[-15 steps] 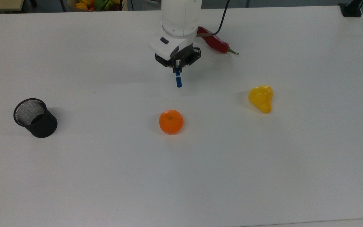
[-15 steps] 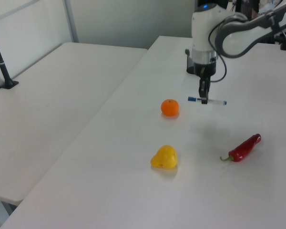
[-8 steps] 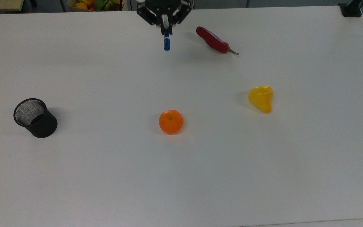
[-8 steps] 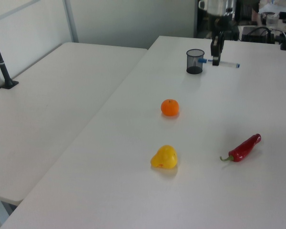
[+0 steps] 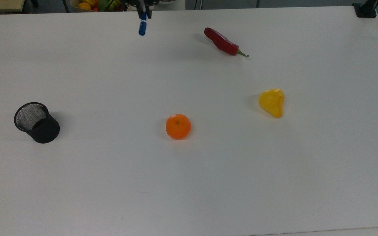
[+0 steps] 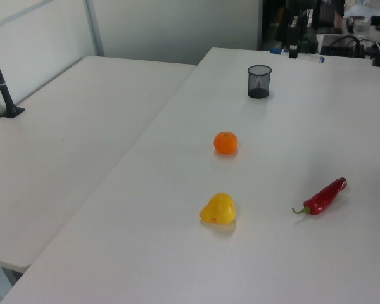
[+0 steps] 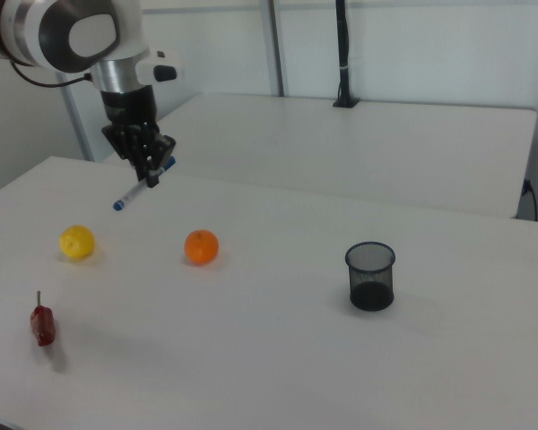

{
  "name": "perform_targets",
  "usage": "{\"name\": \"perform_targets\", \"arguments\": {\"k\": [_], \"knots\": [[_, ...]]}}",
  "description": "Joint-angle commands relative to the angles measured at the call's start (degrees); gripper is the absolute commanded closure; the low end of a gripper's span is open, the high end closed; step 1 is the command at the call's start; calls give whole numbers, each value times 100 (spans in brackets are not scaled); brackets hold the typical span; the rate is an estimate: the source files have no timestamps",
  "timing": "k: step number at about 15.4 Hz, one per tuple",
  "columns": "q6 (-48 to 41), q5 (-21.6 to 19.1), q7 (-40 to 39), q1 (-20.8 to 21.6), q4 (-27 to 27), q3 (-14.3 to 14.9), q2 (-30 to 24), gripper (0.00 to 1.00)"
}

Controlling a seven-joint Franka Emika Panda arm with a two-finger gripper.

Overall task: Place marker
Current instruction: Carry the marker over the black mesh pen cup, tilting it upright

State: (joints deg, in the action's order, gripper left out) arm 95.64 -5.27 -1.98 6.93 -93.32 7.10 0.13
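My gripper (image 7: 151, 177) is shut on the marker (image 7: 134, 193), a slim white pen with blue ends, and holds it tilted high above the table. In the top view the gripper (image 5: 142, 13) sits at the upper edge, with the marker's blue cap (image 5: 142, 28) pointing down the picture. In the left view the gripper (image 6: 292, 50) hangs beyond the far end of the table, behind the black mesh cup (image 6: 259, 81). The cup (image 5: 36, 122) stands upright at the top view's left, far from the marker.
An orange (image 5: 178, 126) lies mid-table. A yellow pepper (image 5: 272, 102) lies toward the top view's right, and a red chili (image 5: 223, 42) toward its upper right. A bowl of fruit (image 5: 94, 4) sits beyond the white table (image 5: 189, 183). A second table (image 6: 63, 145) adjoins in the left view.
The gripper has risen with the marker and moved from above the table's middle toward the top view's upper left. The red chili, once partly hidden by the arm, is uncovered.
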Motion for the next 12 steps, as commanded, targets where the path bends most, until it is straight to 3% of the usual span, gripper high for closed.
{"name": "perform_targets", "arguments": {"k": [1,5,12], "knots": [[716,-141,-452,-130,86,388,30,100],[1894,-133,-461,-332,7,643,258,100],[4538,-124,-409,-991,-195,652,1190,100]]}}
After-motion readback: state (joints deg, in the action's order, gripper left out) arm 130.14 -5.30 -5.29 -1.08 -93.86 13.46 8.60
